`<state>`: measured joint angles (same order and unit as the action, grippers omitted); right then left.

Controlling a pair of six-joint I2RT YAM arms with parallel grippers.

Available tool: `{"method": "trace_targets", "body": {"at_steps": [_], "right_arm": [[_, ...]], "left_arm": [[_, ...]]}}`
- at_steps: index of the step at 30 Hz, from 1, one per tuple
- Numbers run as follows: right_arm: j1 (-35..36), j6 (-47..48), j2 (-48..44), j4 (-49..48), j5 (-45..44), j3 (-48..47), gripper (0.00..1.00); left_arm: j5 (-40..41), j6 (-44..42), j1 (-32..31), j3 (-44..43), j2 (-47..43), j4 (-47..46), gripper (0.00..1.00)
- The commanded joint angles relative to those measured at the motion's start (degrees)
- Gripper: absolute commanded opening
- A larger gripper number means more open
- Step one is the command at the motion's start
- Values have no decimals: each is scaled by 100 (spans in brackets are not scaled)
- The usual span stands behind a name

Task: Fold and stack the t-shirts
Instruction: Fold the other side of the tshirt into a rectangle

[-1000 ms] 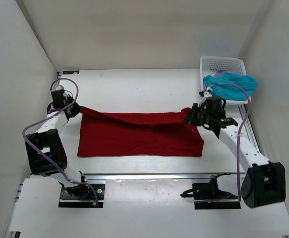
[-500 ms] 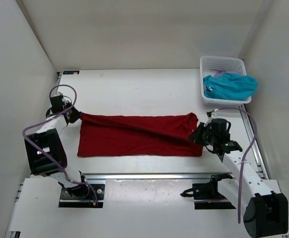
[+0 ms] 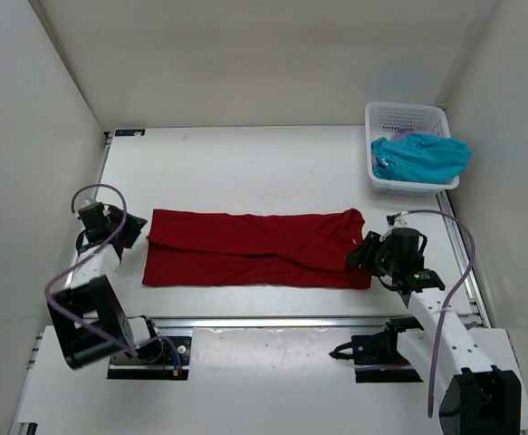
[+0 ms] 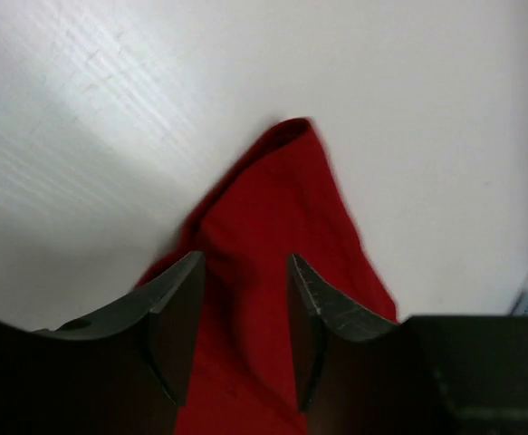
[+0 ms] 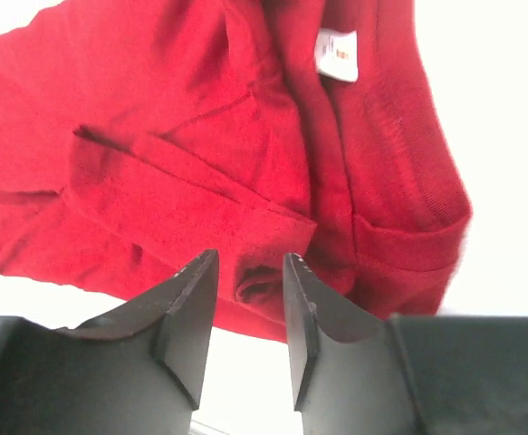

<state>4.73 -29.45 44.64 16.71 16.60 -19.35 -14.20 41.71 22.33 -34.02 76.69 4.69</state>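
Observation:
The deep red t-shirt [image 3: 254,248] lies folded into a long band across the table's middle, and it fills the right wrist view [image 5: 209,154] with its white label [image 5: 337,54] showing. My left gripper [image 3: 126,230] sits just off the shirt's left end, jaws open, red cloth [image 4: 254,263] lying beyond and between the fingers without being pinched. My right gripper [image 3: 361,253] stands open at the shirt's right end, a small cloth fold [image 5: 262,283] loose between its fingers. The teal blue t-shirt [image 3: 422,156] hangs over the basket, with a bit of pale lilac one [image 3: 401,137] behind it.
The white mesh basket [image 3: 407,118] stands at the back right corner. White walls close in the table on three sides. A metal rail [image 3: 273,321] runs along the near edge in front of the arm bases.
Both grippers have opened and let go of the red shirt's ends. The shirt's lifted far edge has been brought toward the near side and now lies flat, folded. Both arms have drawn back.

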Motion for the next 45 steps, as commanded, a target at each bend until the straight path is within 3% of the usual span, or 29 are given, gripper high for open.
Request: {"method": "trace_targets", "body": {"at_steps": [1,3,6,9,13,16,20,22,29,35,42,44,45], "right_arm": [[1,53,-193,-116,-305,-506,34],[325,62,-149,-98,-569,-753,32],[1281,97,420,-430,-860,-1017,3],[1924,141,1481,-1036,-799,-1429,0],[2374,510,3107,-1390,-675,-2211,20],[2366,818,3804,-1521,-868,-2748,34],[2269,1002,4657,-1189,-781,-3337,37],[2365,1055,4746,-1065,-816,-3365,34],[2848,985,4422,-872,-1018,-2837,0],[3393,722,3658,-520,-1194,-2354,0],[3876,142,3121,-528,-448,-1967,0],[3939,1,3095,-641,-263,-2011,6],[3904,-60,3086,-677,-10,-2037,14]], "left_arm": [[636,267,-131,167,-908,-599,51],[848,162,-307,194,-1076,-688,42],[1129,-49,-1026,97,-1147,-706,38],[1296,-14,-1782,71,-1060,-952,38],[1139,74,-2574,-87,-437,-1250,38],[779,170,-2707,-262,204,-1453,37],[260,459,-2681,-386,1057,-1812,34],[6,539,-2594,-412,1330,-1927,34],[-338,953,-2312,-254,1753,-2456,32],[-154,882,-2268,-245,1516,-2359,32],[-321,997,-2056,-245,1481,-2473,32],[-250,988,-2144,-298,1350,-2377,32],[-207,953,-2153,-359,1314,-2359,32]]}}
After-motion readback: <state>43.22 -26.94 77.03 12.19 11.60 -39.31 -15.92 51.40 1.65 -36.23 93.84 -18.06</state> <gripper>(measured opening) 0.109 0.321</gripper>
